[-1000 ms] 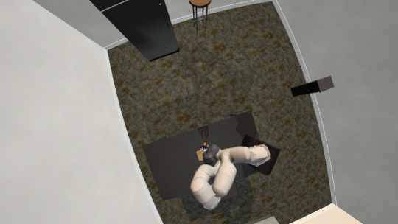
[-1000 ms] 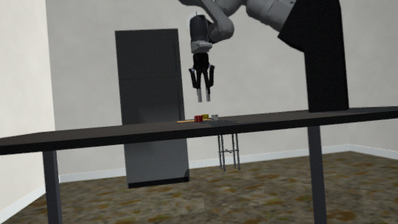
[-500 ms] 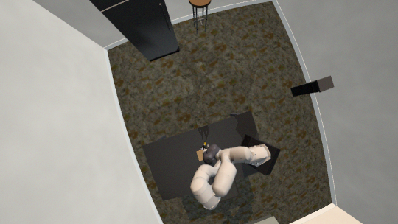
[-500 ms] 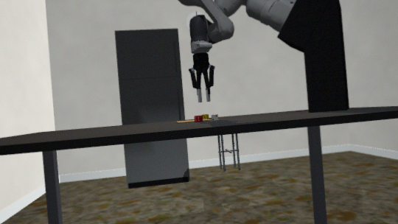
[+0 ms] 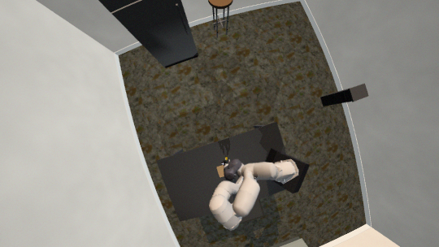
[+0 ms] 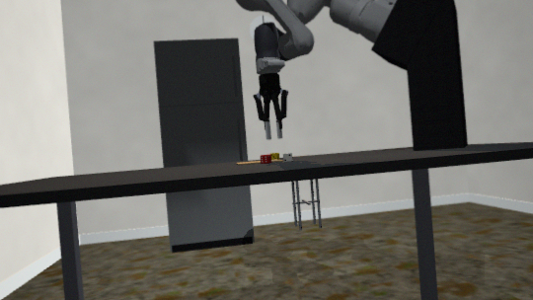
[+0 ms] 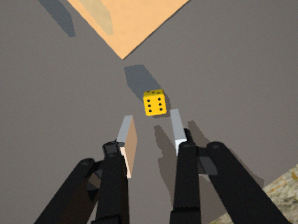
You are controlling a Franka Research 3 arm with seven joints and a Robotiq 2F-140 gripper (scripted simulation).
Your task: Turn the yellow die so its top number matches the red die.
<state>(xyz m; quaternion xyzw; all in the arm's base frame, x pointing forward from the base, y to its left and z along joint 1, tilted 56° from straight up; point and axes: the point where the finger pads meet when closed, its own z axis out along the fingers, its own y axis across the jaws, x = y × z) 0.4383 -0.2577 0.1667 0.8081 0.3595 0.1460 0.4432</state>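
Wrist view: ahead of your tool (image 5: pixel 225 162) (image 6: pixel 273 137) (image 7: pixel 152 119), and between the lines of its two fingers, you have the yellow die (image 5: pixel 226 158) (image 6: pixel 275 156) (image 7: pixel 155 104). The face turned up at you carries six pips in two rows; a narrow strip of another face shows along its far edge. The die sits on the bench (image 5: pixel 191 175) (image 6: pixel 148 179) (image 7: pixel 45 110), off the mat (image 5: pixel 220 171) (image 6: pixel 245 163) (image 7: pixel 131 22), whose nearest corner lies beyond the die, with a strip of bench between them. A dark shadow runs from the die toward that corner.

Your tool's fingers are partly closed, with a modest gap left between the tips, and they have hold of nothing. From the exterior view you can see the tool pointing downward, its tips well above the dice and clear of them. Below it, the red die (image 6: pixel 266 159) is on the picture's left of the yellow one and the white die (image 6: pixel 287 157) on its right. You get a side of the red die with pips on it, but its top number is too small to tell. From overhead, your arm (image 5: pixel 245 199) (image 6: pixel 296 41) reaches over the bench to the tool.
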